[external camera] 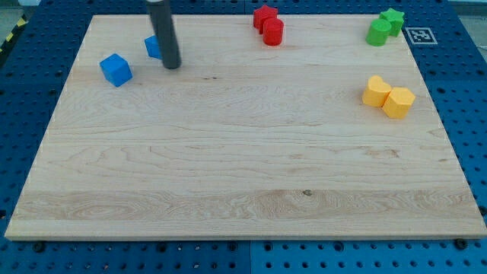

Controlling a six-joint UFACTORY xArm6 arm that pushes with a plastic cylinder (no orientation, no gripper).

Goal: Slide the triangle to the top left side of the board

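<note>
Showing no readable writing, only a black-and-white square marker tag (419,34) sits off the pale wooden board's (243,175) top right corner. My tip (172,65) touches a small blue block (154,47), likely the triangle, mostly hidden behind the rod at top left. A blue cube (116,69) lies nearby. No jaws exist.

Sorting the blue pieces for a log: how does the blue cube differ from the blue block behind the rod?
The blue cube stands fully in view; the other blue block is mostly hidden by the rod, its shape unclear. The blue cube lies apart from my tip, further to the view's left; the other blue block sits right beside the rod. Both are blue, near the board's top left.
</note>
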